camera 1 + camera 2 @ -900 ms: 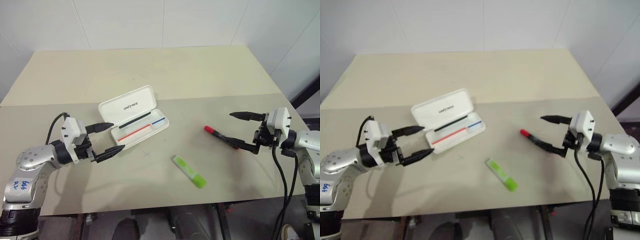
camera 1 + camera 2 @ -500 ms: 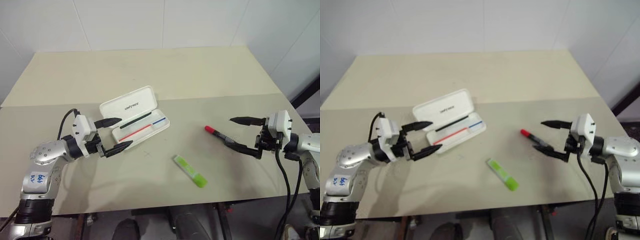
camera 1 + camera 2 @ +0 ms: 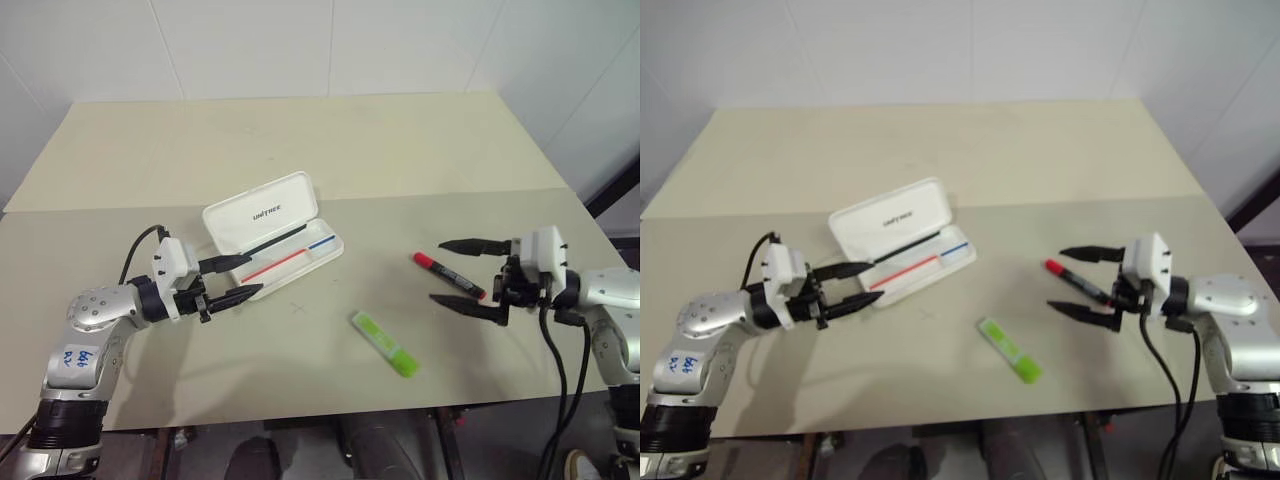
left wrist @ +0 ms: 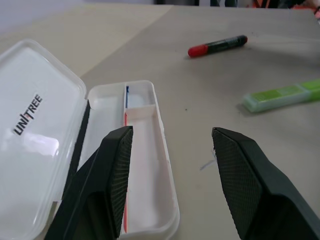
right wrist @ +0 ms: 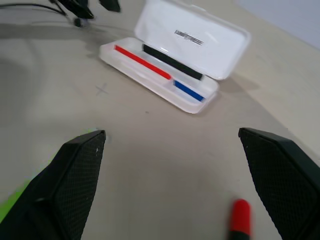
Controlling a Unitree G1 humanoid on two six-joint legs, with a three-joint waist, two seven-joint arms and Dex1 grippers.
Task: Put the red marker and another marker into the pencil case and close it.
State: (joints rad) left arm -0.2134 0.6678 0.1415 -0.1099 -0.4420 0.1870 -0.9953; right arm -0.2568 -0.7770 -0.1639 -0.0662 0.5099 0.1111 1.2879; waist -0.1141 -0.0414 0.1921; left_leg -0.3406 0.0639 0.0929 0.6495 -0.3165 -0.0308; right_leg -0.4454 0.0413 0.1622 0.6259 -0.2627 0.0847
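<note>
The white pencil case (image 3: 258, 212) lies open left of the table's centre, its lid (image 4: 35, 125) folded back and its tray (image 4: 147, 170) holding thin red, black and blue sticks. My left gripper (image 3: 246, 277) is open at the tray's near end, with nothing between its fingers. The red marker (image 3: 450, 277), black with a red cap (image 5: 240, 217), lies on the table to the right. My right gripper (image 3: 437, 271) is open, with one finger on each side of the marker's black barrel, as seen from above. The green highlighter (image 3: 383, 343) lies apart near the front edge.
The beige table (image 3: 300, 150) has a seam across its middle, and bare room behind the case. A small pencilled cross (image 3: 297, 308) marks the surface between the case and the highlighter. The table's front edge runs just below the highlighter.
My left gripper has moved right to the case's near end, and its fingers have narrowed. My right gripper has moved left until its open fingers straddle the red marker.
</note>
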